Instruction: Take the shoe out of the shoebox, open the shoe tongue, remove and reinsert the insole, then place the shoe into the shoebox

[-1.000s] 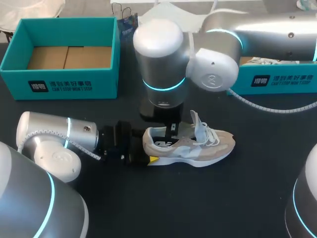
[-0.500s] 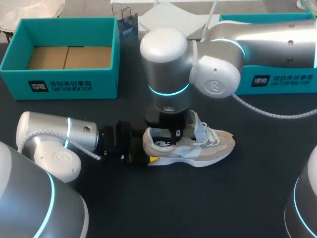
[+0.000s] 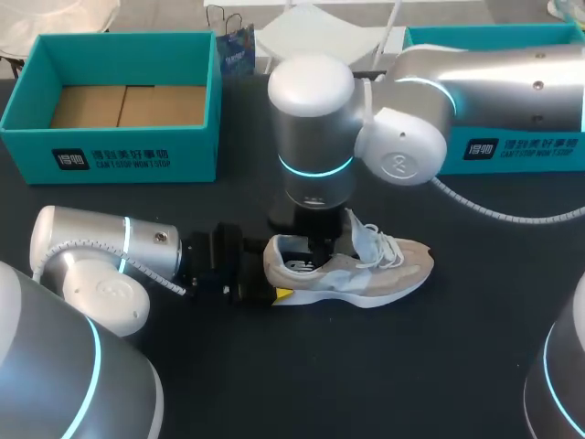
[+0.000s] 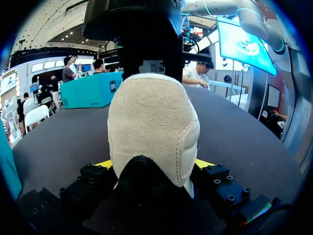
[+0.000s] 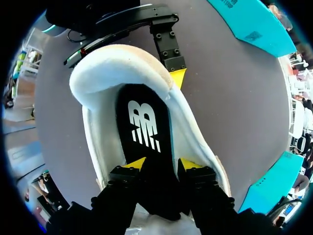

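A beige and white shoe [image 3: 366, 272] lies on its sole on the dark table, toe to the right, with its tongue [image 3: 361, 233] raised. My left gripper [image 3: 270, 277] comes in low from the left and is shut on the shoe's heel [image 4: 154, 132]; a yellow tip [image 4: 203, 163] shows on each side of it. My right gripper [image 3: 317, 245] points down into the shoe's opening. Its fingertips [image 5: 134, 164] stand apart, just over the black insole [image 5: 144, 127], which lies flat inside the shoe [image 5: 98, 78]. Nothing is pinched between them.
An open teal shoebox [image 3: 119, 157] with a cardboard floor stands at the back left. A second teal box [image 3: 512, 151] sits at the back right, partly behind my right arm. A small dark blue bag [image 3: 236, 48] is at the back, between the boxes.
My right arm has shifted a little to the right above the shoe, and its fingers have parted inside the opening. The left arm and the shoe have stayed where they were.
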Robot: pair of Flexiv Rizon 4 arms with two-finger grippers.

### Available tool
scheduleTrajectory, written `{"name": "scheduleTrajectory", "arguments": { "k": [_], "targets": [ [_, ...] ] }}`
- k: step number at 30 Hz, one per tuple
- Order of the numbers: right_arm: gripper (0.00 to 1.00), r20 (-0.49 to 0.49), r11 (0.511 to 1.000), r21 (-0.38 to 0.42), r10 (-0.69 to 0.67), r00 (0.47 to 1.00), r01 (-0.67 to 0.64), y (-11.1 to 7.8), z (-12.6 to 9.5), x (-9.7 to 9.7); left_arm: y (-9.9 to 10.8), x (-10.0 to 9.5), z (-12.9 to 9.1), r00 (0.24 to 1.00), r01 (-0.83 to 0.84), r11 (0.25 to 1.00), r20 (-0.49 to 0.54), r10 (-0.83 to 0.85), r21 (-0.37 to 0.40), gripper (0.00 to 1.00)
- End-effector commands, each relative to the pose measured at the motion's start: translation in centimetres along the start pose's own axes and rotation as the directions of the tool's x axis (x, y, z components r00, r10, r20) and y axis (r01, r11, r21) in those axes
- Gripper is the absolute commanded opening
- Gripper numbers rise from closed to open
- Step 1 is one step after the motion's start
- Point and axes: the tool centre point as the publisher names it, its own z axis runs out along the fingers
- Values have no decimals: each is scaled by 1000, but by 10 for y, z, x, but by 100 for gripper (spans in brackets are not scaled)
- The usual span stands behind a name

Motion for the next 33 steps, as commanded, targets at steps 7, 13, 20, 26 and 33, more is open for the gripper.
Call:
{"name": "scheduleTrajectory", "arguments": {
  "k": [7, 13, 20, 26, 33],
  "targets": [
    [0, -68, 1000, 16, 3, 998, -2, 5, 34, 21, 2, 1, 1, 1000, -1, 1000, -1, 1, -3, 0],
    [0, -26, 996, 28, 87, 996, -86, -15, 16, 29, 2, 1, 1, 1000, -1, 1000, -1, 1, -3, 0],
    [0, 77, 980, -17, 199, 977, -198, -41, -27, 17, 2, 1, 1, 1000, -1, 1000, -1, 1, -3, 0],
    [0, 142, 977, -49, 211, 967, -206, -48, -61, 2, 2, 1, 1, 1000, -1, 1000, -1, 1, -3, 0],
    [0, 167, 985, -83, 162, 973, -150, -33, -81, -12, 2, 1, 1, 1000, -1, 1000, -1, 1, -3, 0]
  ]
}}
